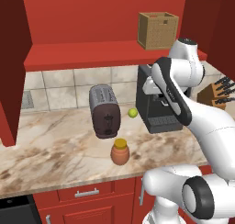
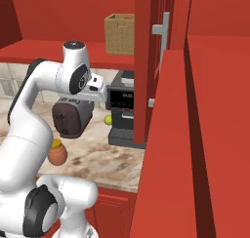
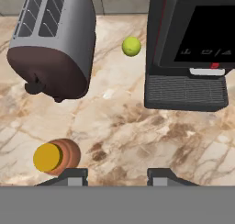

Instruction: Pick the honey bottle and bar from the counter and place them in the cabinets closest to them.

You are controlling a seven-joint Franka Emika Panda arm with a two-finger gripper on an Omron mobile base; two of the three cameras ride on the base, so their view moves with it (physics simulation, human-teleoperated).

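The red wall cabinets (image 1: 92, 53) stand open, and the flat inner shelf holds a square woven basket (image 1: 157, 30), tan and coarse in texture; whether anything is inside it cannot be seen from here.

Below, on the beige marble-look counter (image 1: 50, 154) with its brown veining, the honey bottle (image 1: 120, 152) stands upright near the front edge. It is squat and rounded, orange-brown, with a yellow cap. From the hand view it sits at the lower left (image 3: 55, 156), just beside the left fingertip but not between the two.

Behind the bottle is a toaster (image 1: 105, 110), rounded and dark brown with a brushed grey top and two slots. To its right is a boxy black coffee machine (image 1: 156, 110) with a ribbed drip tray. A small yellow-green ball-shaped fruit (image 1: 132, 112) lies between the two appliances. A wooden knife block (image 1: 215, 94) with dark handles stands at the far right.

The gripper (image 3: 117, 176) hangs above the counter with its fingers spread apart and nothing held, bare marble showing between them.
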